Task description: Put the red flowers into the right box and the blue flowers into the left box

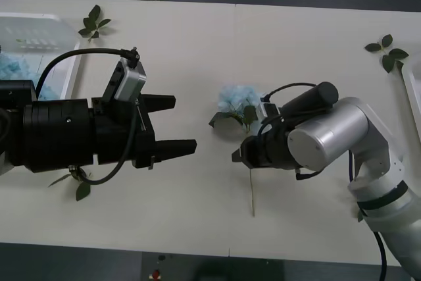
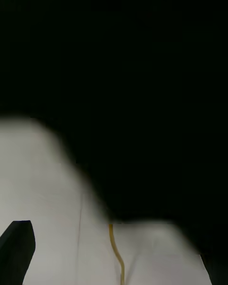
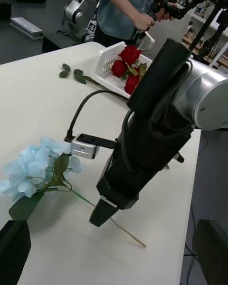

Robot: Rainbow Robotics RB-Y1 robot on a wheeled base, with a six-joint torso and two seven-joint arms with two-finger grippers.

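Note:
A blue flower (image 1: pixel 231 99) lies mid-table, its thin stem (image 1: pixel 252 192) running toward the front edge. My right gripper (image 1: pixel 238 156) is low over that stem, just below the leaves. In the right wrist view the stem (image 2: pixel 116 259) lies on the table between its open fingers (image 2: pixel 16 247). My left gripper (image 1: pixel 179 126) hovers open to the left of the flower, holding nothing. More blue flowers (image 1: pixel 13 67) lie in the left box (image 1: pixel 49 31) at the back left. The red flowers (image 3: pixel 126 66) lie in the right box (image 3: pixel 108 59), whose edge (image 1: pixel 413 90) shows at the far right.
Loose green leaf sprigs lie at the back left (image 1: pixel 94 23), the back right (image 1: pixel 388 51) and under my left arm (image 1: pixel 77 185). A person stands beyond the table's right end. Bare table stretches between the two grippers and along the front edge.

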